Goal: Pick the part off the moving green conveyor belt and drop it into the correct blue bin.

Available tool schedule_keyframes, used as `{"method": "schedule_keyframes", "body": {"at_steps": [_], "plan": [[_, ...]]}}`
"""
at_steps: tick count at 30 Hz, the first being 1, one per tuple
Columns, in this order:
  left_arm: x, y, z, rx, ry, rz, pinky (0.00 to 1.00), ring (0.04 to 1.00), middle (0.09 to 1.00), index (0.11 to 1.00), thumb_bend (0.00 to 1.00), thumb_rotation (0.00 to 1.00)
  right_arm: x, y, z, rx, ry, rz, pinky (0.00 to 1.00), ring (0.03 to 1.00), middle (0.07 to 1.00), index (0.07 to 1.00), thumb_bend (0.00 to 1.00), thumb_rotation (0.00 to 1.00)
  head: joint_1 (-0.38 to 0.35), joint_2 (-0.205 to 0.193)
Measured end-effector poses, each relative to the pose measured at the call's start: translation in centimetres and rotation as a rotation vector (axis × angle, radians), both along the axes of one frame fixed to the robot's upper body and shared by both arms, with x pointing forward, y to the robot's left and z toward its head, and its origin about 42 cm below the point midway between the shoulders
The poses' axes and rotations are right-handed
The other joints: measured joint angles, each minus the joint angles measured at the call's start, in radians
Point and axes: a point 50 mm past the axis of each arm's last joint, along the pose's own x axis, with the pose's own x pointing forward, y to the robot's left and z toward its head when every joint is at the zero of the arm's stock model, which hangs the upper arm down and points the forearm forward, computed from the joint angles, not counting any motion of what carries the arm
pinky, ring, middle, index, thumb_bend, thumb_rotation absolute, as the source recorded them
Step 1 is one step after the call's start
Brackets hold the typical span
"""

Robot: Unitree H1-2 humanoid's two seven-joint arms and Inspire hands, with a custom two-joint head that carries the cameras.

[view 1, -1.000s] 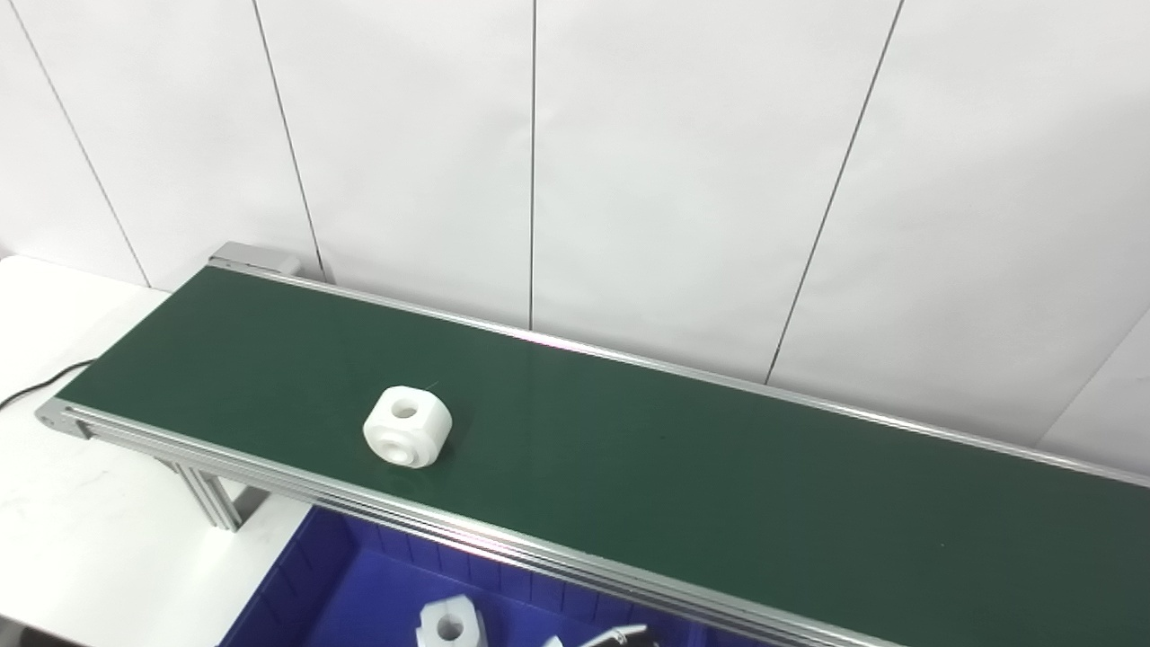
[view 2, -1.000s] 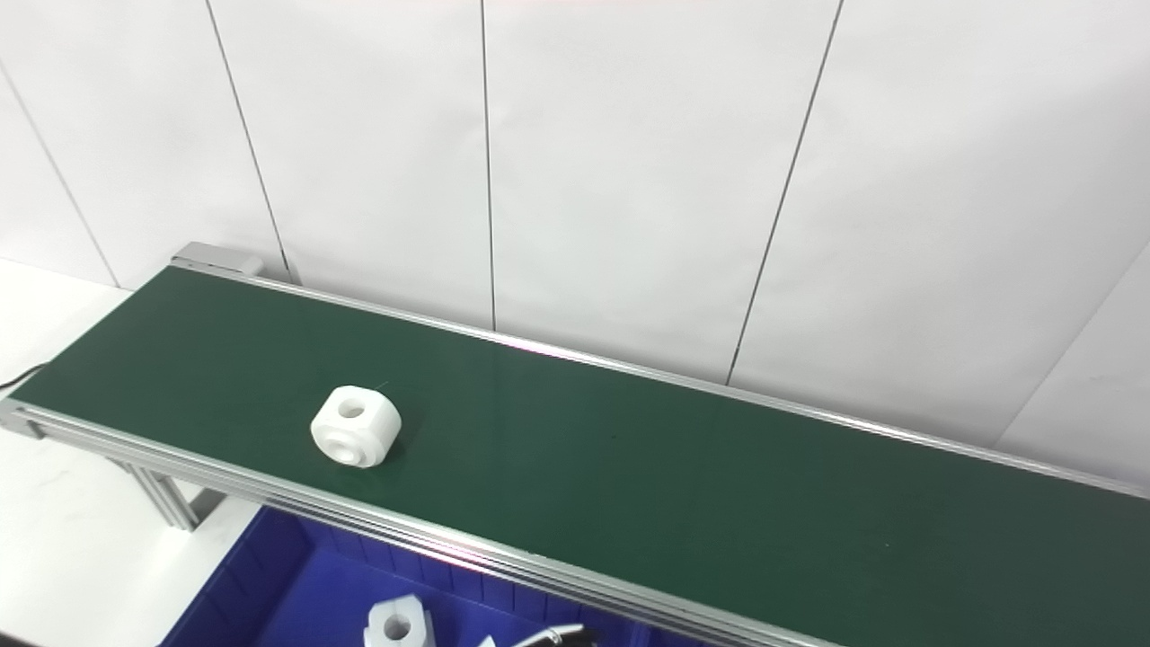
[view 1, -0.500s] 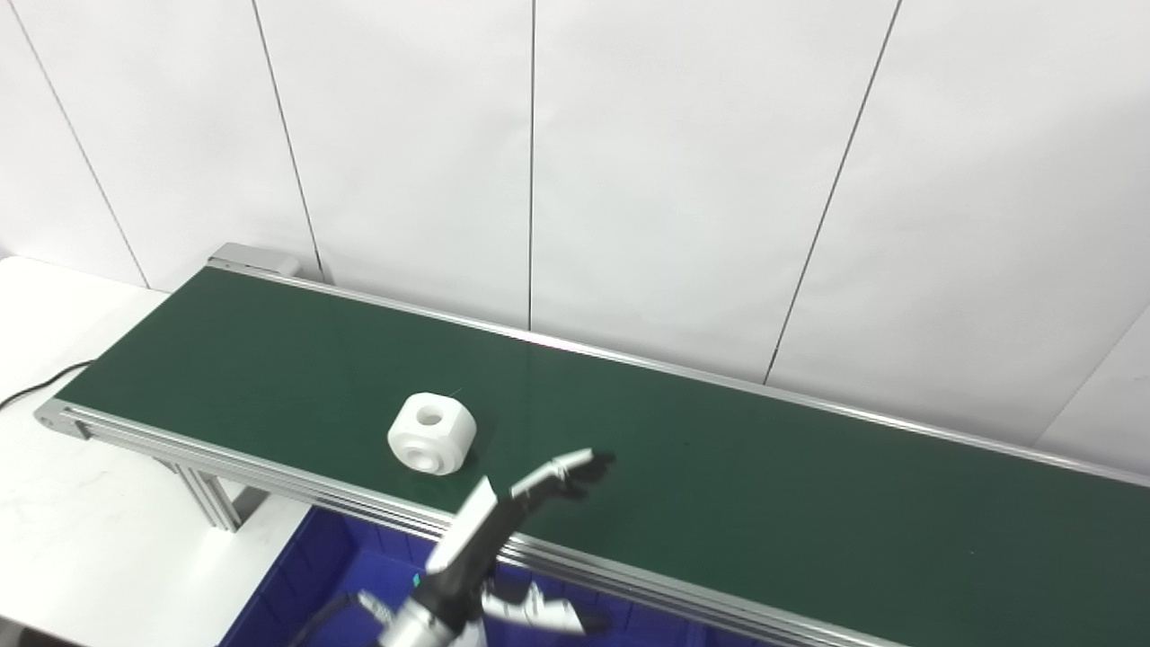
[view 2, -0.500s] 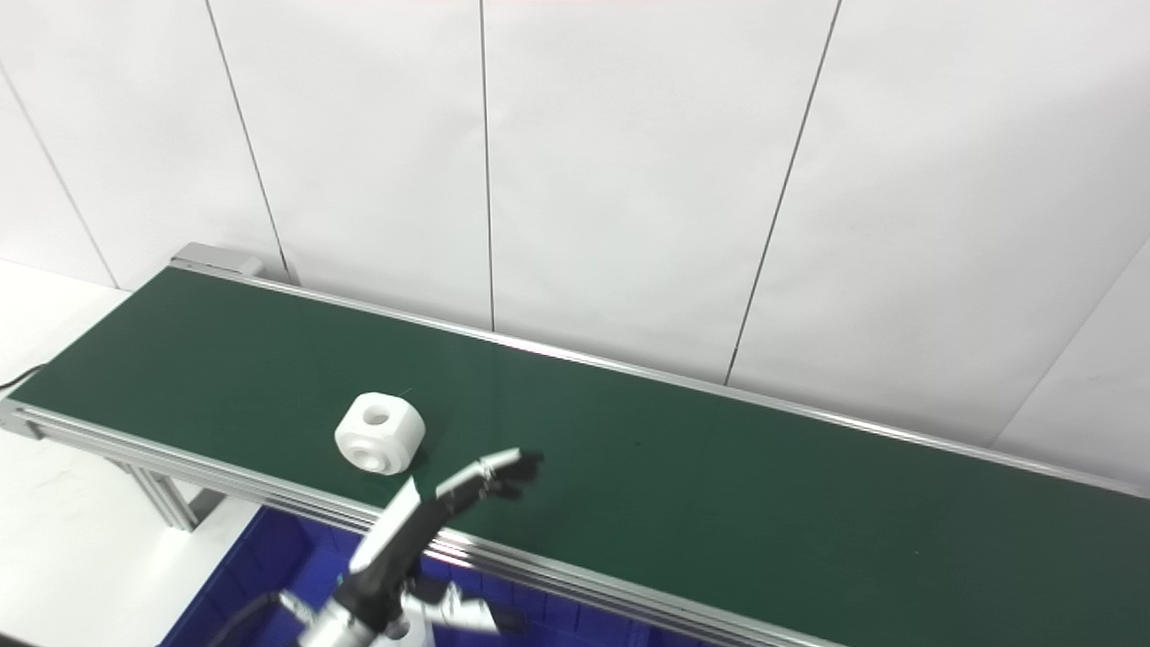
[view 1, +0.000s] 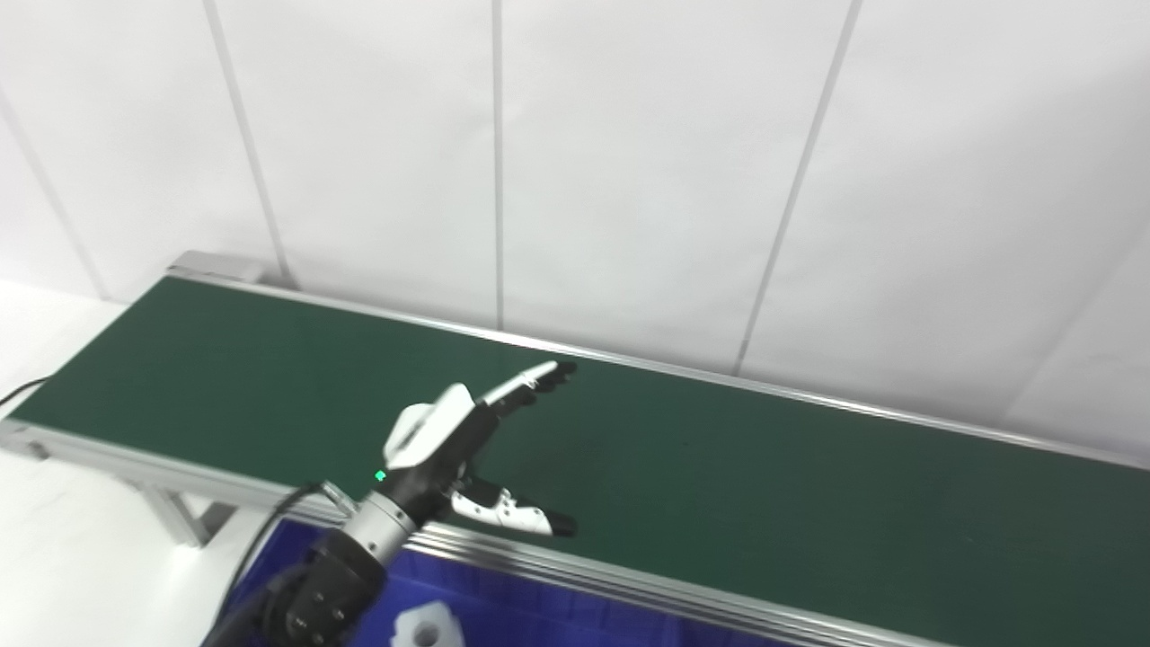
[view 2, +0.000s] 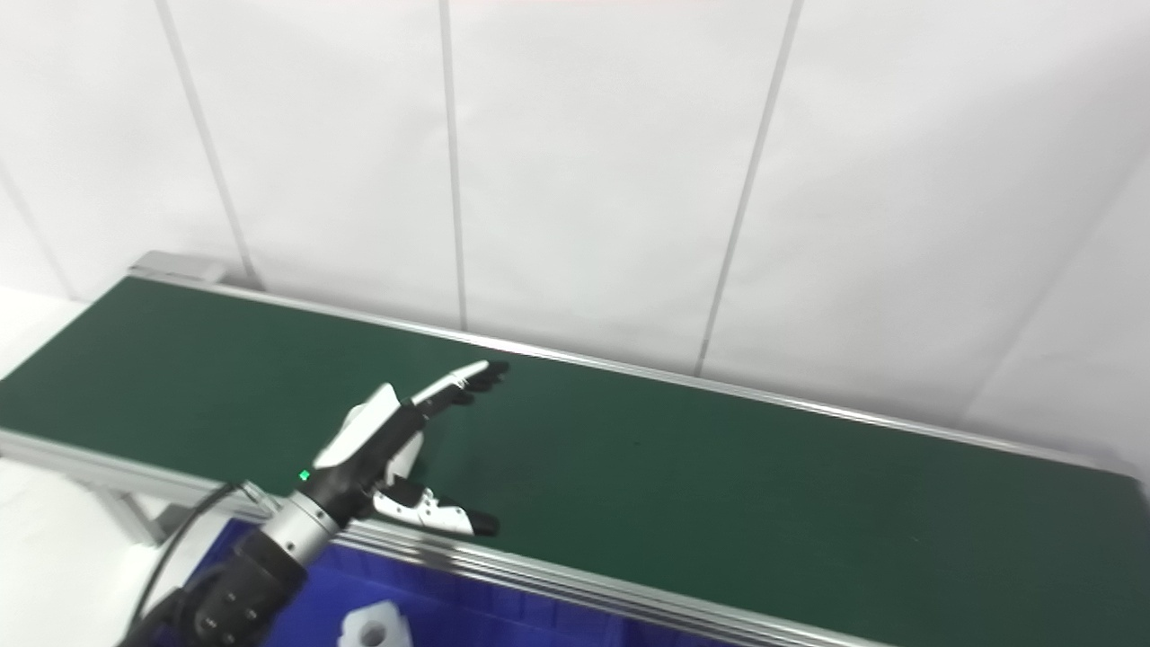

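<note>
White part point(view 1: 406, 431) sits on the green conveyor belt point(view 1: 719, 467), mostly hidden behind my left hand point(view 1: 467, 449), whose fingers spread wide around it. Closing late, I'd judge, lets it ride past my thumb.

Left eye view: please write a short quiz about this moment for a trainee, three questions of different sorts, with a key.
1. True or false: the left hand, above the dark green conveyor belt, is closed on a part.
2. The white plastic part with a hole lies: A) in the blue plastic bin; B) on a white table; C) on the belt.
3. Fill in: the right hand is ___ view.
Key: 1 false, its fingers are spread apart; 2 A; 3 not in.
</note>
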Motion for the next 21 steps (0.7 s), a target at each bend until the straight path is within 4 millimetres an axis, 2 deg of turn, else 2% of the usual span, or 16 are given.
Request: {"method": "schedule_keyframes", "body": {"at_steps": [6, 8, 11, 21], "plan": [[2.5, 1.3, -1.0, 0.156, 0.053, 0.01, 0.79, 0.866, 0.9, 0.903, 0.7, 0.22, 0.3, 0.0, 0.5, 0.004, -0.017, -0.002, 0.81, 0.862, 0.894, 0.936, 0.79, 0.65, -0.029, 0.041], [3.1, 1.5, -1.5, 0.203, 0.07, 0.014, 0.79, 0.864, 0.897, 0.902, 0.71, 0.21, 0.4, 0.1, 0.7, 0.002, -0.023, 0.007, 0.82, 0.862, 0.893, 0.935, 0.79, 0.65, -0.029, 0.042], [3.5, 1.4, -2.1, 0.257, 0.082, 0.01, 0.8, 0.872, 0.901, 0.909, 0.73, 0.23, 0.6, 0.1, 1.2, 0.004, -0.041, 0.008, 0.81, 0.855, 0.887, 0.932, 0.81, 0.66, -0.016, 0.061], [4.5, 2.0, -3.8, 0.375, 0.152, 0.029, 0.8, 0.873, 0.903, 0.914, 0.75, 0.27, 0.6, -0.1, 1.8, 0.013, -0.053, 0.008, 0.8, 0.852, 0.883, 0.929, 0.82, 0.67, 0.023, 0.069]]}}
